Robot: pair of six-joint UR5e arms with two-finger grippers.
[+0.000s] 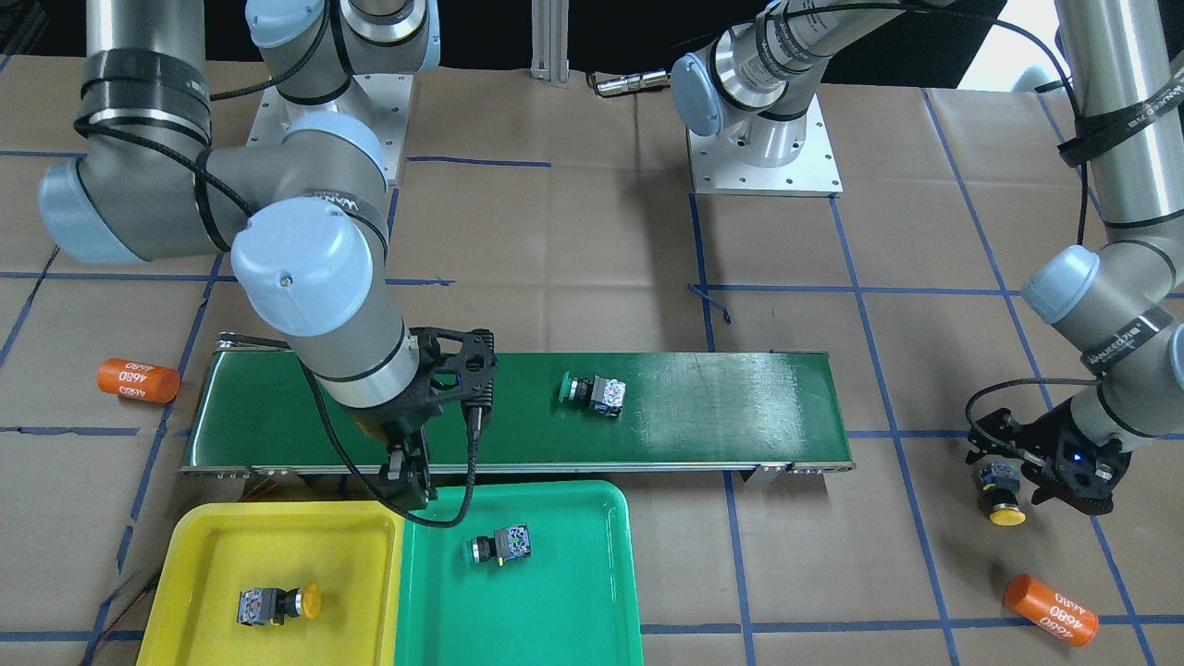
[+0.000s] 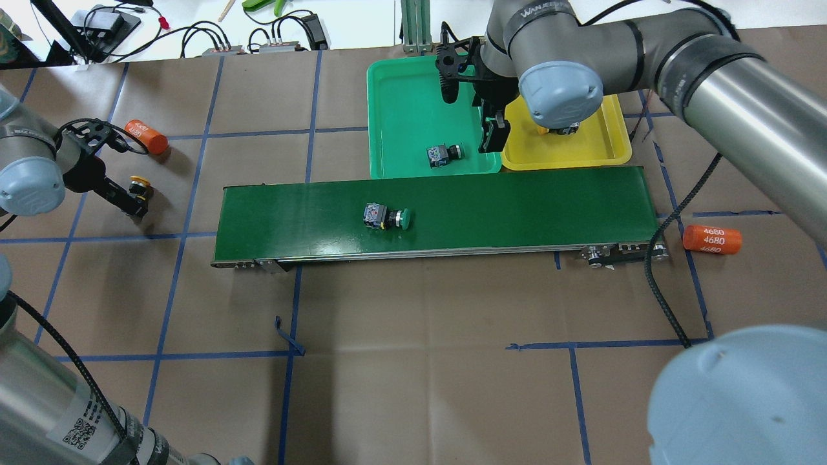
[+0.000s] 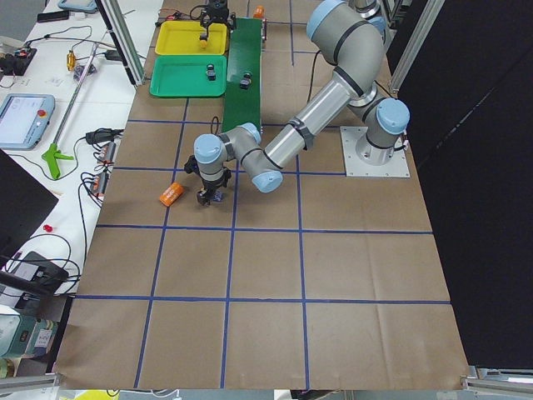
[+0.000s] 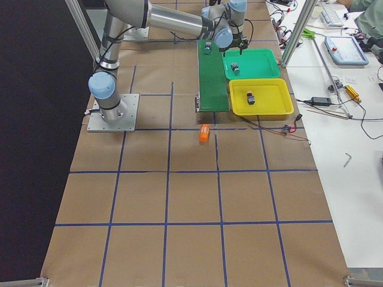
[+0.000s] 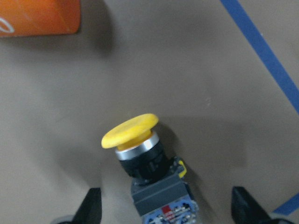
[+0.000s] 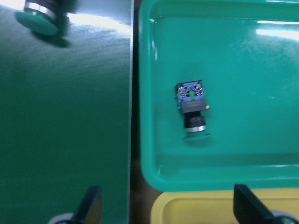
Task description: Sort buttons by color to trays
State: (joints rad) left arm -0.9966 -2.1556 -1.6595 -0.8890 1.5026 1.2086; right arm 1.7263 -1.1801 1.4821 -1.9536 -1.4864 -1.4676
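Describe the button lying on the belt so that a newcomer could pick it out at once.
Find the long dark green belt across the middle of the table. One button lies on its side near the belt's middle. Its cap is green, like that of the button in the green tray, but it is the only button on the belt, not in the green tray.

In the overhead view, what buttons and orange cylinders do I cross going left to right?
loose yellow button → green button on the belt → second green button in the green tray → second yellow button, half hidden, in the yellow tray → right orange cylinder. Skipped: left orange cylinder, which overlaps the loose button.
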